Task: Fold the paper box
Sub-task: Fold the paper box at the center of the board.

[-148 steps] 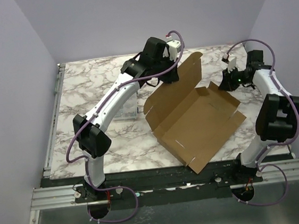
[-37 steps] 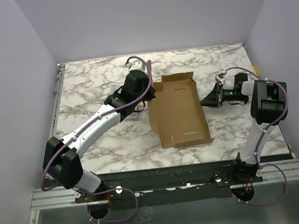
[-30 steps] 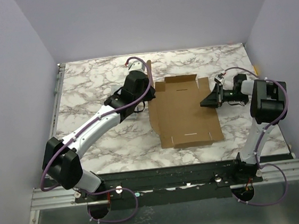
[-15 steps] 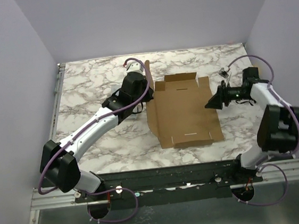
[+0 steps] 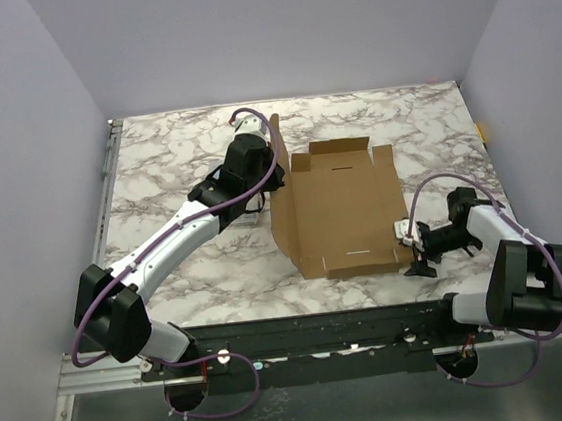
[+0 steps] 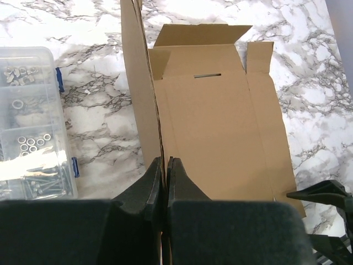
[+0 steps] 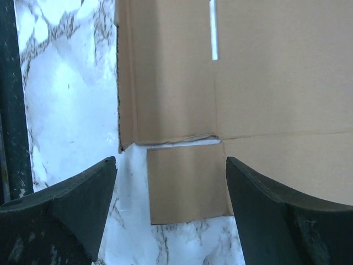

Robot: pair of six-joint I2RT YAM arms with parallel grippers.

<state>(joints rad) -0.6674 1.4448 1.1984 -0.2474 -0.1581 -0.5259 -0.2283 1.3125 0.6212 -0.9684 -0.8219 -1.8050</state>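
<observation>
While pinching upright left flap of paper box (image 5: 346,209) with left gripper (image 6: 164,161), holds right gripper (image 7: 170,164) agape at its near-right corner.

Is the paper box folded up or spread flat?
Mostly spread: the paper box lies flat; the far end flap is raised and one side wall stands, pinched by the left gripper.

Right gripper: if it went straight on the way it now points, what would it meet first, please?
Probably the box: its small corner flap lies dead ahead of the right gripper, though depth is unclear.
</observation>
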